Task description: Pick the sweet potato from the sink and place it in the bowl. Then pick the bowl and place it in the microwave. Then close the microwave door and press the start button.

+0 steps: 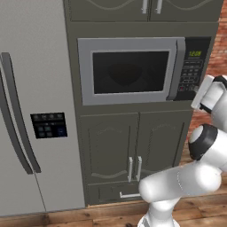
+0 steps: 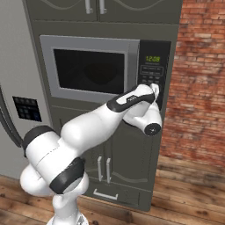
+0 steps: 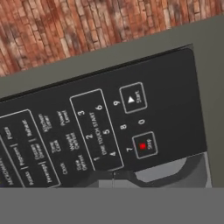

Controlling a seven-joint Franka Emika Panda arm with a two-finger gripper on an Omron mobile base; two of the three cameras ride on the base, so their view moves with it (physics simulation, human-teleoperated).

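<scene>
The microwave sits built into a dark cabinet column, with its door shut flat against the front. Behind the dark window a faint round shape shows, too dim to name. The vertical handle runs down the door's 3 o'clock edge, and just beyond it is the black keypad panel, its green clock display lit near the top.

From the right base camera, the white arm climbs from 7 o'clock and bends toward the keypad, with the hand right up against the panel's lower part. The gripper's fingers are hidden behind the wrist there, and the left base camera shows the wrist beside the panel at 3 o'clock, so whether the jaws are wide or narrow cannot be told.

The hand camera looks at the keypad from very near, rolled so that the labels read sideways. The start button lies a little toward 1 o'clock from the middle, and the stop button, with its red dot, sits below it toward 5 o'clock. Number keys run between them and to their 9 o'clock side. A brick wall crosses the top of that view.

A grey fridge with two curved handles and a small dark control panel stands at 9 o'clock of the microwave. Lower cabinet doors sit under the microwave, above a wooden floor.
</scene>
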